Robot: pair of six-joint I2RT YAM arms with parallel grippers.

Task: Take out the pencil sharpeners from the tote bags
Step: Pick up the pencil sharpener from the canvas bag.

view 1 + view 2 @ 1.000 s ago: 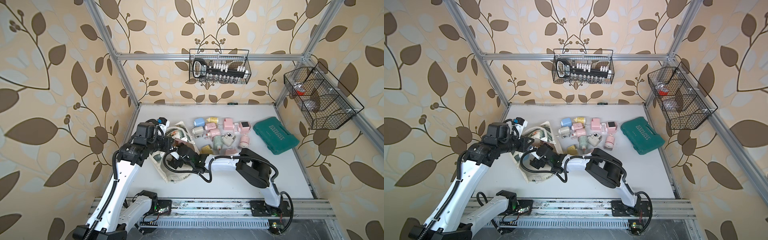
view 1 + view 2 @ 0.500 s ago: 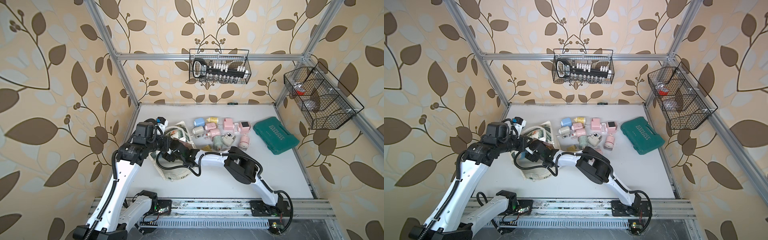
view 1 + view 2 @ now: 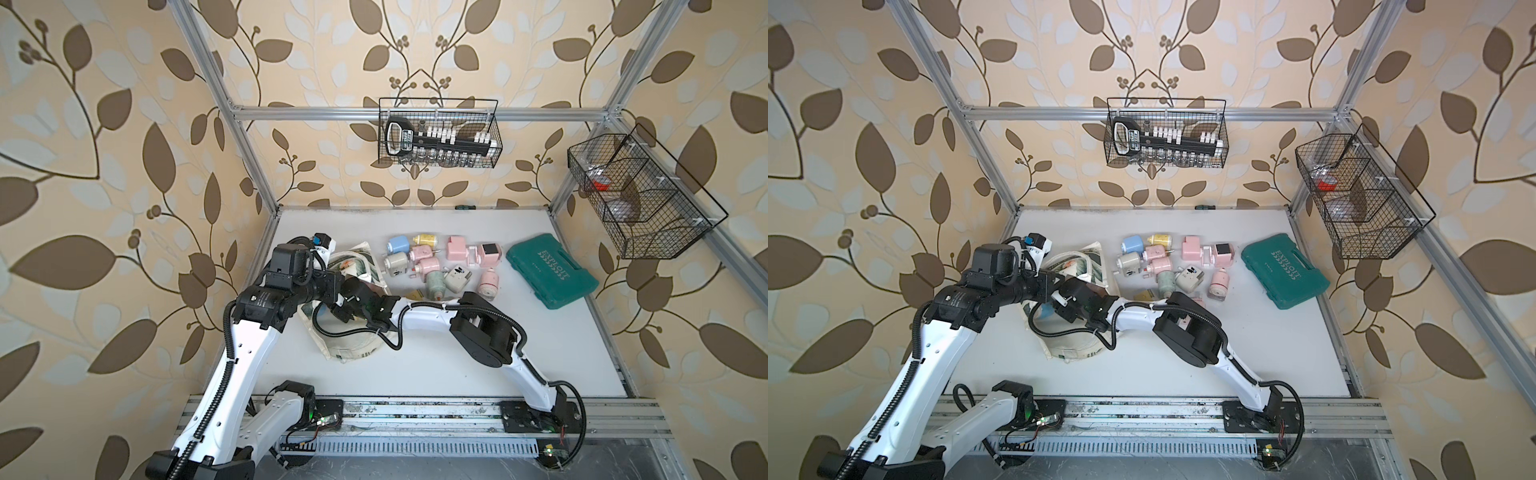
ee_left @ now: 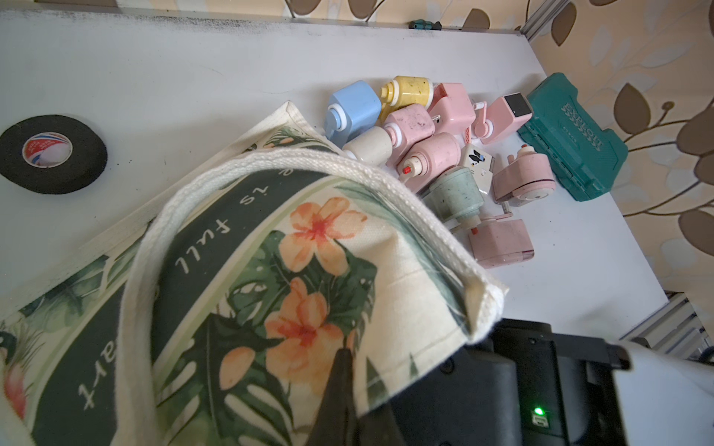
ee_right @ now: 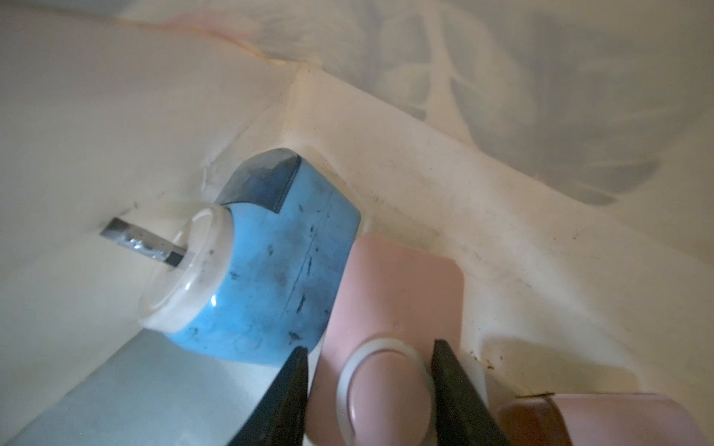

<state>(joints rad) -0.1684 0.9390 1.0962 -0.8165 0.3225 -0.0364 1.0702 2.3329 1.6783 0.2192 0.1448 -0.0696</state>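
Two sharpeners (image 5: 270, 266) lie inside the tote (image 4: 270, 270); right gripper (image 5: 371, 386) fingers are closing on the pink one's (image 5: 394, 293) knob, hard, light, probably slippery. Left gripper (image 4: 340, 370) clamps the cloth.

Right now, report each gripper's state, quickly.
Left gripper: shut on the tote bag edge.
Right gripper: inside the bag, closing around the pink sharpener knob.

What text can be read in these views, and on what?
"EXPLOIT": on the teal case, raised letters, read in both top views.
"is full": white script on the tote; the script lower down is cut off and unclear.
Tape roll core label: too small to read.
Black tool in the back basket: label too blurred.
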